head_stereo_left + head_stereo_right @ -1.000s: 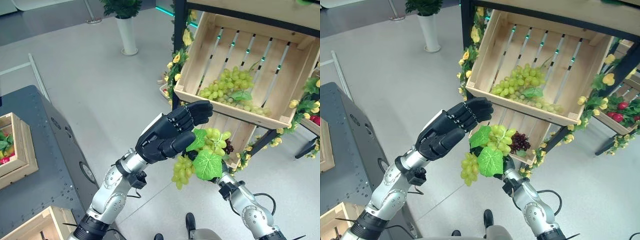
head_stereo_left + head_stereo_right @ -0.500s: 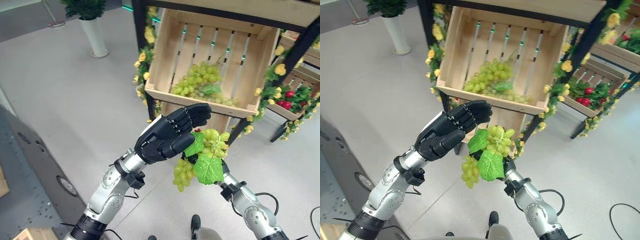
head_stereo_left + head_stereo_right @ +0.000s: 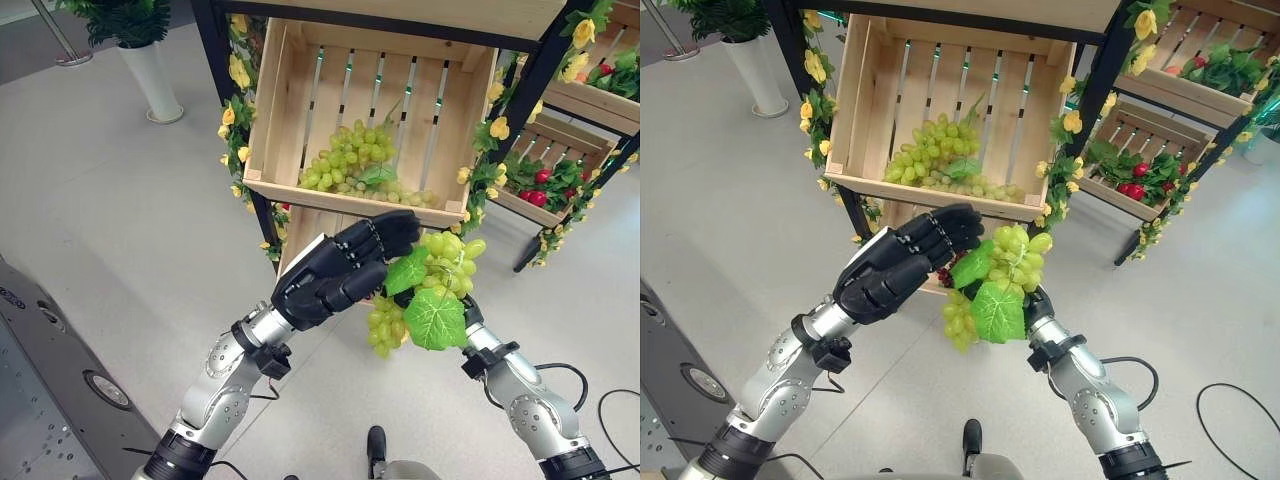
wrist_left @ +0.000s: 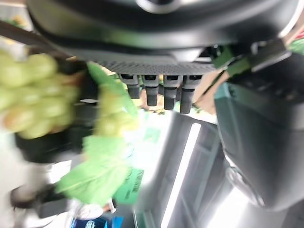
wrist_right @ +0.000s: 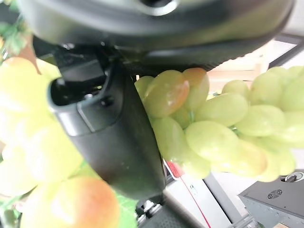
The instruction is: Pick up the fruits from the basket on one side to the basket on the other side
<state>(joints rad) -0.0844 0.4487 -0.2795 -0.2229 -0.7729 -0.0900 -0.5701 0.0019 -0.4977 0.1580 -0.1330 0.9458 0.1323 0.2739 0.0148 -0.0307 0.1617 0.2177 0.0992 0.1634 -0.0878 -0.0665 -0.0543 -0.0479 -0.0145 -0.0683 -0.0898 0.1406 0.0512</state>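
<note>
Grapes point(image 3: 440, 262): green bunch with cloth leaves, held up in the right hand point(image 5: 109, 137), whose fingers and thumb wrap the cluster; in the right wrist view the berries press against the thumb on both sides. Part of the bunch hangs below the hand, one large leaf in front of it. Left hand point(image 3: 335, 272) is raised just beside the bunch on its left, fingers extended and holding nothing; its fingertips are near the leaves, contact cannot be told. Ahead of both hands, a tilted wooden crate point(image 3: 275, 110) on a dark-framed shelf holds a second grape bunch point(image 3: 350, 160). Right of the hands, well apart, a lower crate point(image 3: 1110, 130) holds red fruit point(image 3: 1132, 185) among leaves.
</note>
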